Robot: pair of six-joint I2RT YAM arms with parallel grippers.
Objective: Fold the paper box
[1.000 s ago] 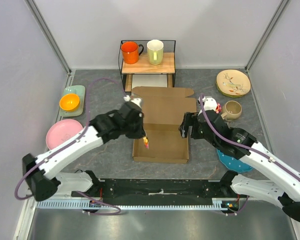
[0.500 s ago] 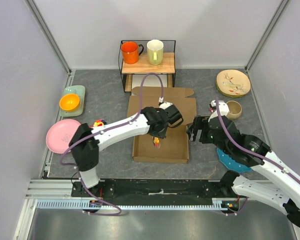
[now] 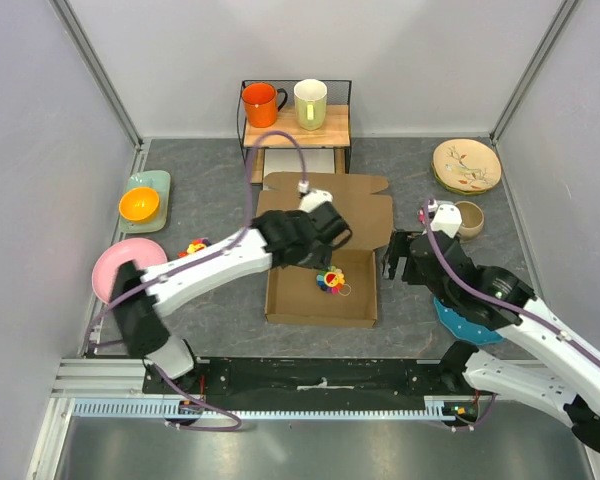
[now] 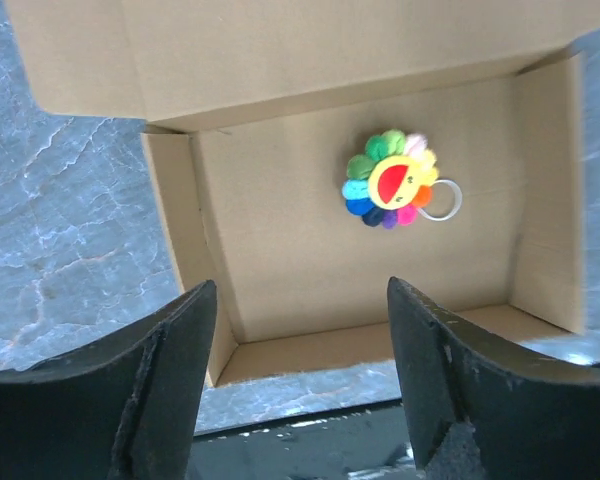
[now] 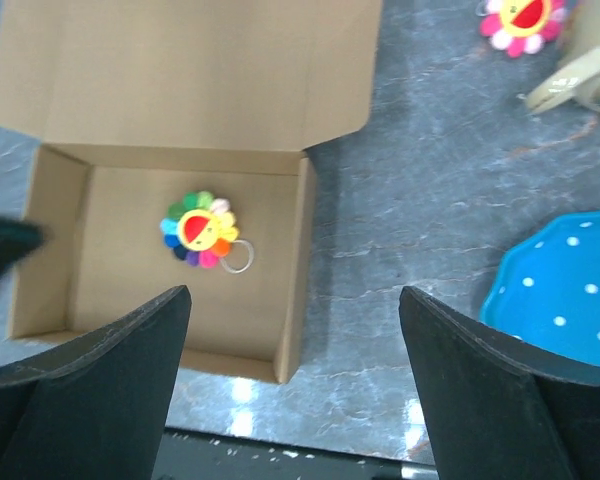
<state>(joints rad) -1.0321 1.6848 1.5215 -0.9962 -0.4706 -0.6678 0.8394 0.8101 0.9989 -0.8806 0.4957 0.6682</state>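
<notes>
Paper box [image 3: 305, 300] sat mid-frame in the top view: walls up, rainbow flower charm [image 3: 330, 281] inside, lid flap still lying open toward the top, so I figured closing was left. My left gripper [image 4: 300, 290] and right gripper [image 5: 295, 295] both gaped wide, holding nothing. The right wrist view and the top view caught the blue dotted plate [image 5: 565, 290] at lower right, which the left wrist view missed.

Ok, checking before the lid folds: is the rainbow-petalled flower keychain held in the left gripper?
No, the rainbow-petalled flower keychain lies on the floor of the brown cardboard paper box, apart from the open left gripper.
</notes>
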